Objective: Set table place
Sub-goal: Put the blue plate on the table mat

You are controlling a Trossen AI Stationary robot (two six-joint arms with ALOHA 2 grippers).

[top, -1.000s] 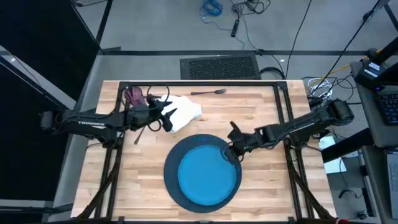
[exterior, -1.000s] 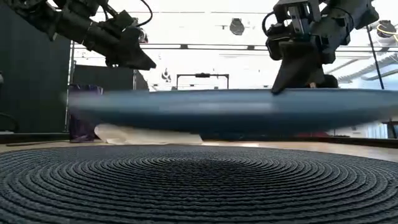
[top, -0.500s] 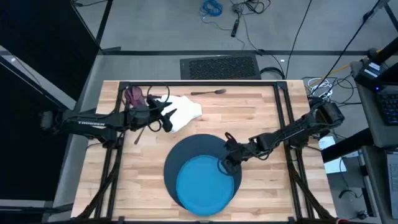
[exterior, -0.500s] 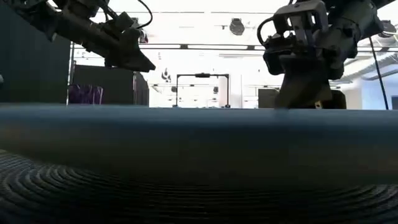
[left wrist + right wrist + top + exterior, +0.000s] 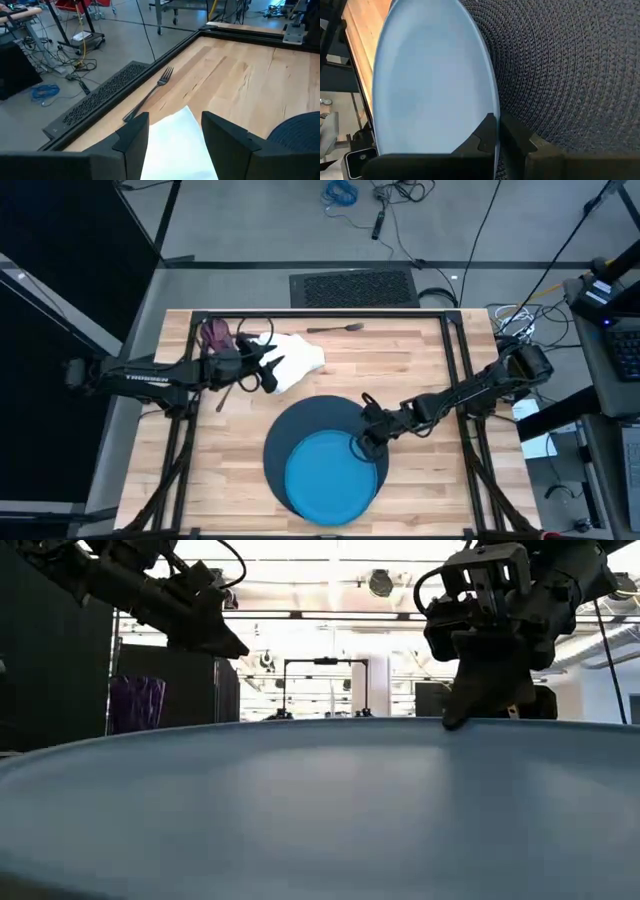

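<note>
A big dark blue round mat (image 5: 300, 425) lies at the table's near middle. Over its near part is the bright blue plate (image 5: 328, 477), with my right gripper (image 5: 362, 446) shut on its far right rim. The plate fills the bottom of the low view (image 5: 320, 810). At the far left, my left gripper (image 5: 270, 370) hovers open above the white folded napkin (image 5: 300, 358). In the left wrist view the napkin (image 5: 175, 145) shows between the fingers, untouched. A metal fork (image 5: 335, 328) lies by the far edge, and a purple cup (image 5: 215, 335) stands at the far left. My right gripper pinches the plate's rim (image 5: 492, 112) between its two fingers, one above the rim and one below. The fingers slant down from the table's right and far side. The plate is tilted, its held rim up and its near side down toward the mat (image 5: 570, 65).
The black metal frame (image 5: 320, 311) runs around the light wooden table (image 5: 430, 365), with bare wood on the right and far middle. A slim utensil (image 5: 225, 395) pokes out from under the left arm. Cables and a floor grille (image 5: 352, 285) lie beyond the far edge.
My right gripper has carried the plate toward the table's near edge and down over the mat. The plate was level and lifted. It now tips with its near side lowered, its top showing in the low view.
</note>
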